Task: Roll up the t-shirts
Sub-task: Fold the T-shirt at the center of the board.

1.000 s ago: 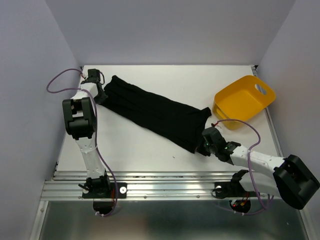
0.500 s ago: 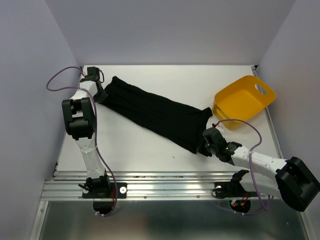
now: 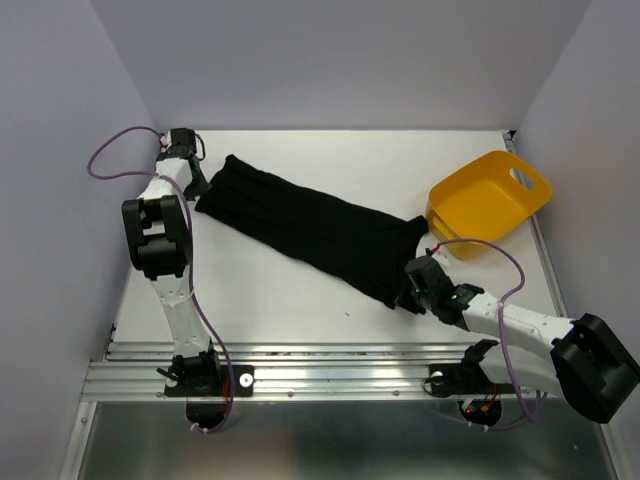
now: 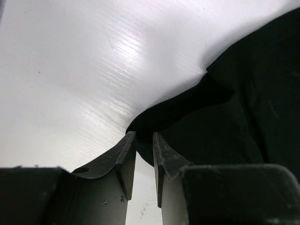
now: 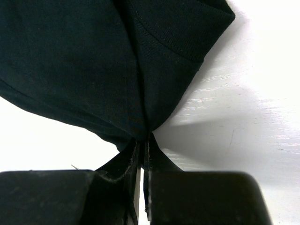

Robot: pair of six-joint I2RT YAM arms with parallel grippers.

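One black t-shirt (image 3: 310, 230) lies folded into a long band, running diagonally from the table's far left to near right. My left gripper (image 3: 197, 185) is at the band's far-left end. In the left wrist view its jaws (image 4: 144, 136) stand a little apart, with white table showing between them, and the shirt's corner (image 4: 243, 93) lies just past the tips. My right gripper (image 3: 408, 290) is at the near-right end. In the right wrist view it (image 5: 143, 138) is shut on a pinched fold of the black cloth (image 5: 93, 61).
A yellow plastic tub (image 3: 490, 200) sits tilted at the right, just beyond the shirt's right end. Grey walls close in the table on the left, back and right. A metal rail (image 3: 330, 370) with both arm bases runs along the near edge.
My left jaws have parted and let go of the shirt's far-left corner, which now lies flat on the table. The left wrist shifted slightly back. The right arm stayed put.
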